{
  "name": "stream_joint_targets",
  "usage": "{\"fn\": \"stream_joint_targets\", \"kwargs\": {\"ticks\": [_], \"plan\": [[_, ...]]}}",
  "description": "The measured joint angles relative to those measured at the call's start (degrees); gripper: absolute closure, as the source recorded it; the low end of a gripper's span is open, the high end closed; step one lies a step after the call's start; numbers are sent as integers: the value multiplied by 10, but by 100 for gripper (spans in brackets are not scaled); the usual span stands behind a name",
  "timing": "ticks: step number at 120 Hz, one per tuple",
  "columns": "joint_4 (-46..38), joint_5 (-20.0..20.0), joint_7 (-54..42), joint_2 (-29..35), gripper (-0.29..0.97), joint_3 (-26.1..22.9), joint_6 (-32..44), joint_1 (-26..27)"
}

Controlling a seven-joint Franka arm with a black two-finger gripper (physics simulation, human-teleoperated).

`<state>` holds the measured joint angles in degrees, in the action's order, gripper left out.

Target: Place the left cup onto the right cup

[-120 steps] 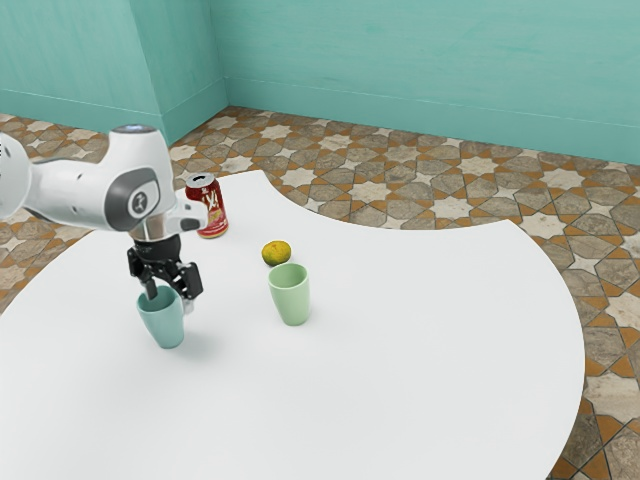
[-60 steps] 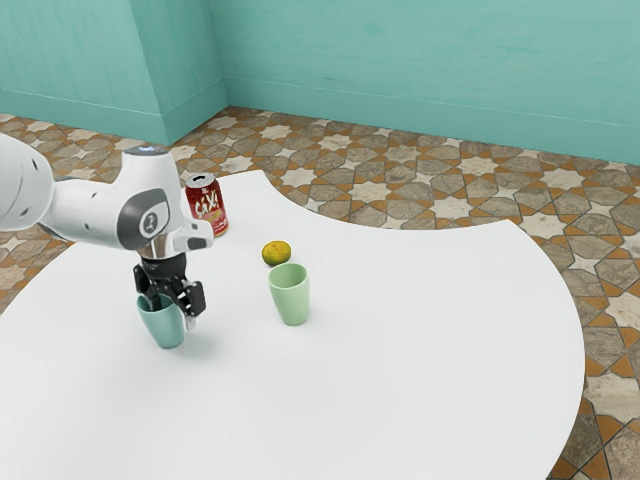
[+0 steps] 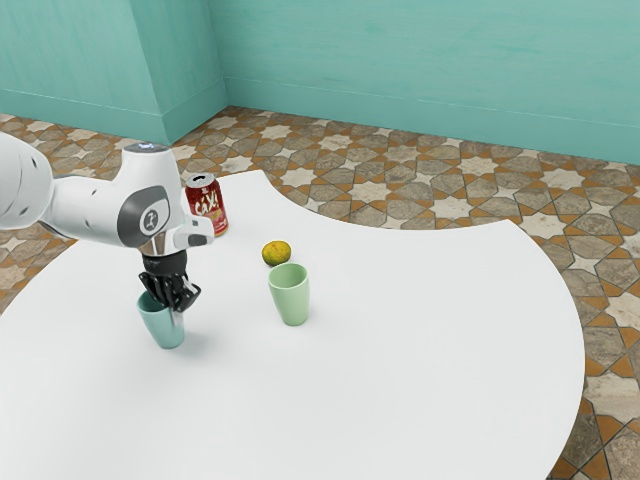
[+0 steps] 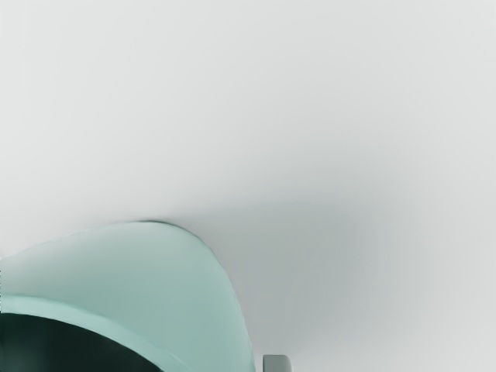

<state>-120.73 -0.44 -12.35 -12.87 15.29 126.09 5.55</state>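
The left cup (image 3: 162, 326) is teal and stands upright on the white table (image 3: 420, 350), toward the exterior view's left. My gripper (image 3: 172, 303) points straight down onto its rim and is shut on the cup's wall on the side facing the right cup. The right cup (image 3: 289, 294) is pale green and stands upright a short way to the exterior view's right, apart from the gripper. In the wrist view the teal cup (image 4: 132, 287) looms blurred just under the hand, with its dark inside showing and a grey fingertip (image 4: 277, 363) beside it.
A red soda can (image 3: 206, 205) stands behind the teal cup, close to my arm. A yellow-green fruit (image 3: 276, 252) lies just behind the green cup. The table's curved edge runs along the far and right sides, above a patterned tile floor.
My hand came down over the teal cup with its fingers spread, then the fingers drew together onto the cup's rim. Neither cup has moved.
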Motion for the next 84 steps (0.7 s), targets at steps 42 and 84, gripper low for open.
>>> {"fn": "stream_joint_targets", "kwargs": {"ticks": [42, 84], "plan": [[73, 36, 1, 4, 78, -2, -40, 4], [201, 47, 2, 2, 78, -14, -128, 5]]}}
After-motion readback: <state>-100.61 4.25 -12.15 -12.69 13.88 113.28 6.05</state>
